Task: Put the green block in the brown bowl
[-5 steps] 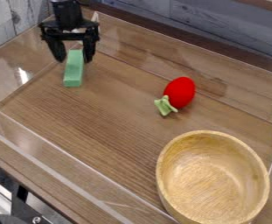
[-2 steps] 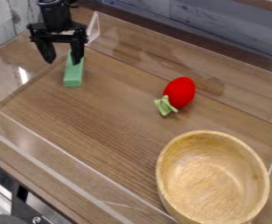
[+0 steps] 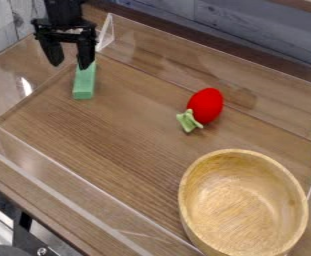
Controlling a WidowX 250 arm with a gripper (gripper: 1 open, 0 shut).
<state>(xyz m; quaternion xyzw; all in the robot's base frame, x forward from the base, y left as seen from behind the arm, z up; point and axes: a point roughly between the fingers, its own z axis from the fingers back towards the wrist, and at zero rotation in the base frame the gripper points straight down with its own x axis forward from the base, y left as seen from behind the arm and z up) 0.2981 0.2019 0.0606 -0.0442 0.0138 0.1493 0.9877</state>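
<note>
The green block (image 3: 84, 82) lies flat on the wooden table at the upper left, its long side running away from the camera. My black gripper (image 3: 67, 52) hangs open just above and to the left of the block's far end, pointing straight down. One fingertip (image 3: 86, 58) stands over the block's far end, the other to its left. Nothing is between the fingers. The brown bowl (image 3: 243, 205), a large round wooden bowl, sits empty at the lower right, far from the block.
A red strawberry-shaped toy (image 3: 203, 105) with a green stem lies mid-table between block and bowl. Clear plastic walls (image 3: 24, 150) enclose the table on the left, front and back.
The gripper has shifted left and slightly up in the picture, from straddling the block's far end to its left side, and rolled a little. The block has not moved.
</note>
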